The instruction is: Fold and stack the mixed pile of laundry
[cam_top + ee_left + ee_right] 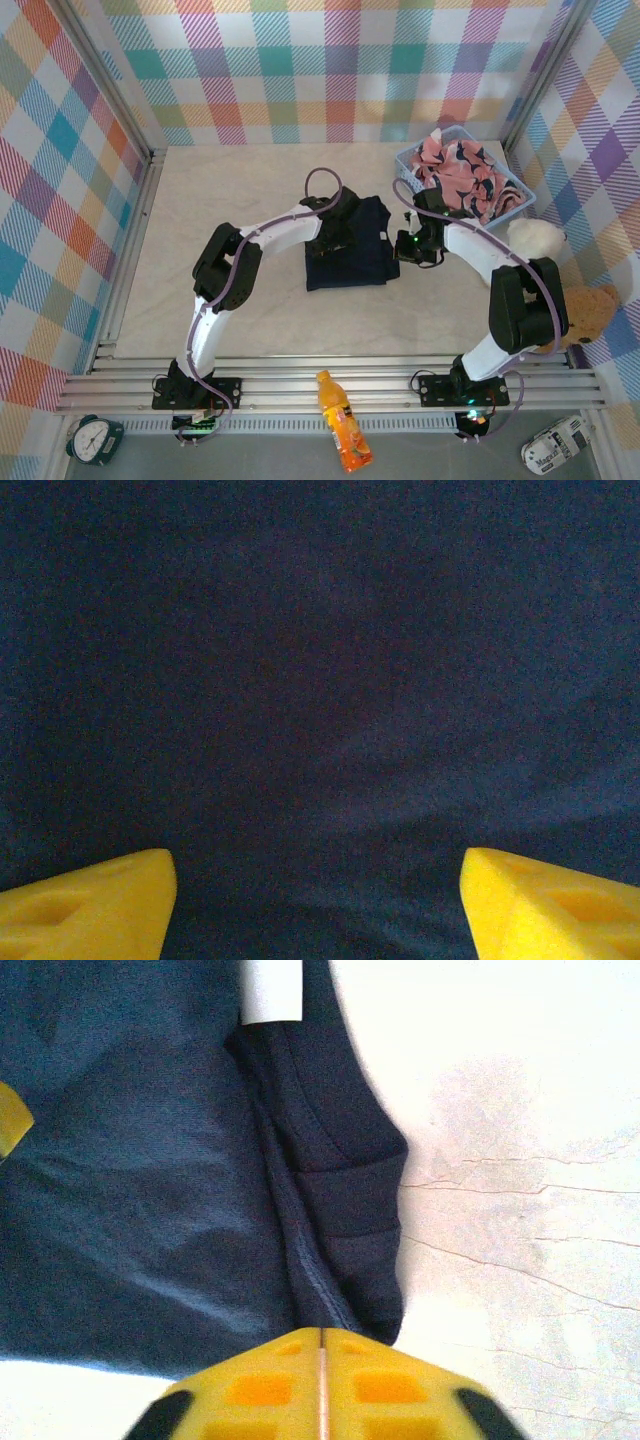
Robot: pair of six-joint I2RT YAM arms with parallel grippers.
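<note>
The T-shirt lies folded in the middle of the counter point(220, 190). The left pincer point(318, 900) hangs close over the navy cloth, its fingers wide apart and holding nothing. The right pincer point(320, 1385) is at the right edge of the T-shirt with its fingers together; I cannot tell if cloth is caught between them. The pink garment point(460, 172) lies in the basket point(402, 160) at the far right.

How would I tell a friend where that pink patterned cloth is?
Look to the far right corner of the table, where a light blue basket stands. The pink garment lies heaped in it; unlike the plain navy T-shirt folded mid-table, it is printed with dark and white shapes.
</note>
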